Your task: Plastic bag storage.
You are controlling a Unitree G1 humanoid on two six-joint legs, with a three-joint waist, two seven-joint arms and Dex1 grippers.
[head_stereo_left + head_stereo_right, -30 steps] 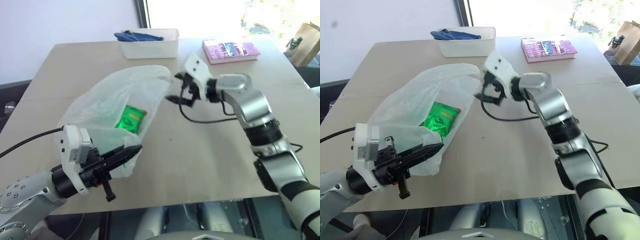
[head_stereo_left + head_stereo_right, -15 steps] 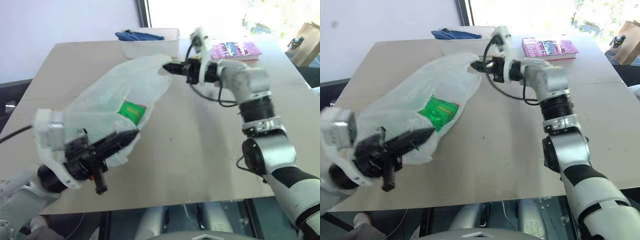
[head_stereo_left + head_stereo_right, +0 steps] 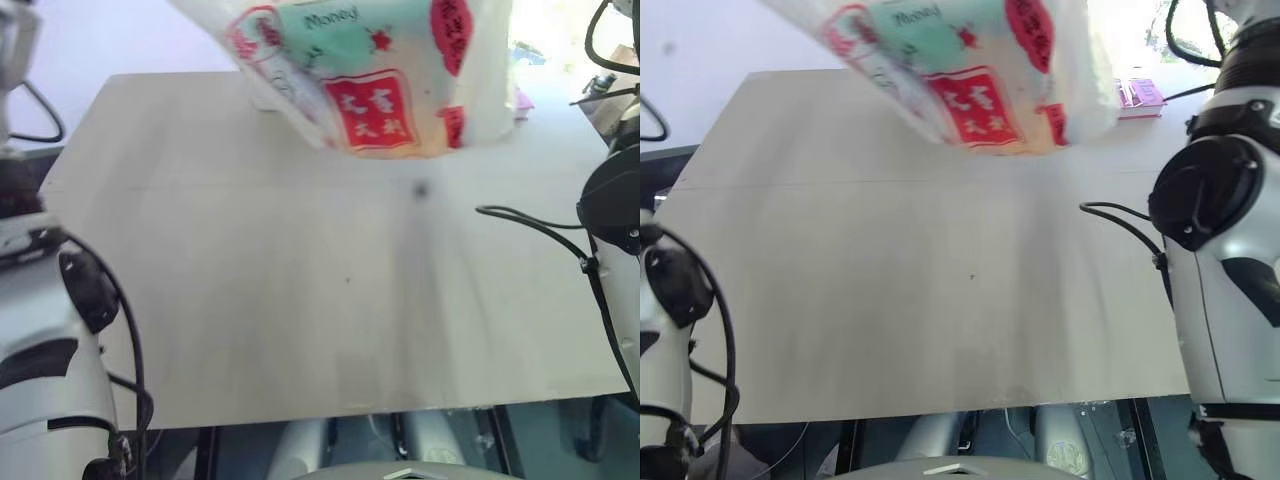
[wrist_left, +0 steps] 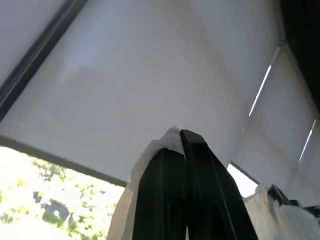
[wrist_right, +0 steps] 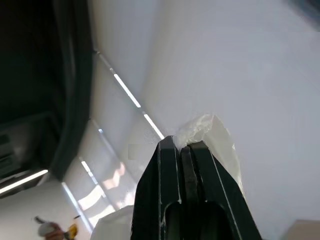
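Observation:
The plastic bag (image 3: 380,70) hangs in the air above the far half of the table, and its sagging bottom reaches down from the top of the eye views. A pale green patch and red labels are printed on the thin film. In the left wrist view my left gripper (image 4: 184,145) is shut on a pinch of the white bag (image 4: 170,137), pointing up toward the ceiling. In the right wrist view my right gripper (image 5: 182,145) is likewise shut on a crumpled edge of the bag (image 5: 210,127).
The tan table (image 3: 300,300) lies below the bag. A pink book (image 3: 1137,93) peeks out at the far right behind the bag. A black cable (image 3: 525,225) loops over the table's right side beside my right arm.
My right gripper shut on the bag's far edge. Both arms then swung up and lifted the bag, with the green packet inside, off the table.

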